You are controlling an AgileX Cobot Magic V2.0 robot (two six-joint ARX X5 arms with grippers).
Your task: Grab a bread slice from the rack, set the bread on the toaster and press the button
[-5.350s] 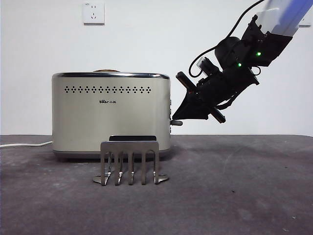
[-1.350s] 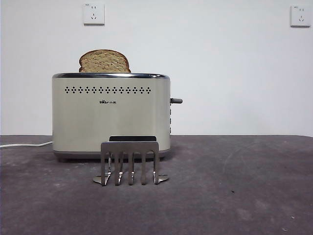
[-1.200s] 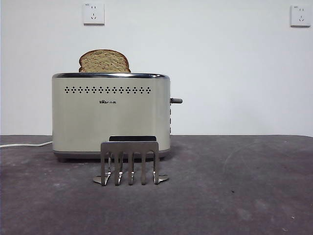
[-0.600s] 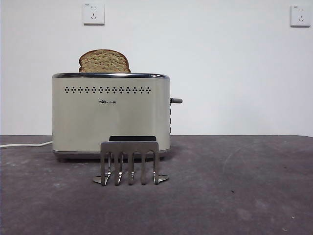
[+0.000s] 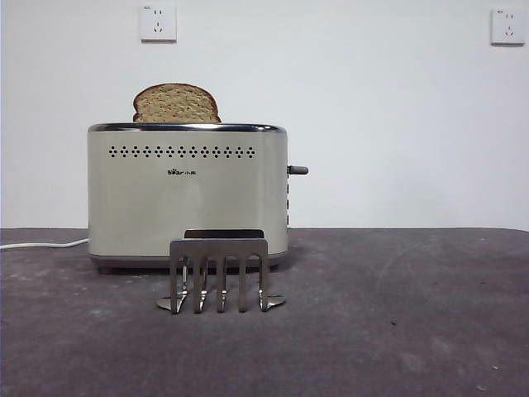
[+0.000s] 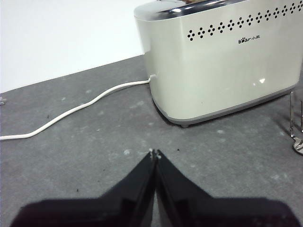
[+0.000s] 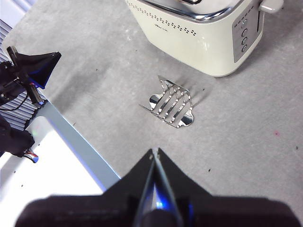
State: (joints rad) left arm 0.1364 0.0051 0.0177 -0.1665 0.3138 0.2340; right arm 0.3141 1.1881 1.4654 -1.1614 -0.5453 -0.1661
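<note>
The slice of bread (image 5: 176,104) stands upright in the toaster's slot, its domed top showing above the chrome rim. The cream toaster (image 5: 188,194) sits at the back left of the table, its side lever (image 5: 297,170) high up. In front of it stands the metal rack (image 5: 219,275), with nothing in it. My left gripper (image 6: 154,153) is shut and holds nothing, low over the table, off the toaster's (image 6: 222,71) cord end. My right gripper (image 7: 154,152) is shut with nothing in it, high above the rack (image 7: 170,104) and toaster (image 7: 203,33). Neither arm shows in the front view.
A white cord (image 5: 41,244) runs from the toaster across the dark table (image 5: 397,314). Round buttons (image 7: 244,35) line the toaster's end face below the lever (image 7: 271,4). The other arm's black gripper (image 7: 33,68) and a white and blue base (image 7: 47,156) show at the table's edge.
The arm that was at the lever 4.4 s ago has left the front view. The lever now sits higher and the bread stands up out of the slot. Over the last second nothing moved.
</note>
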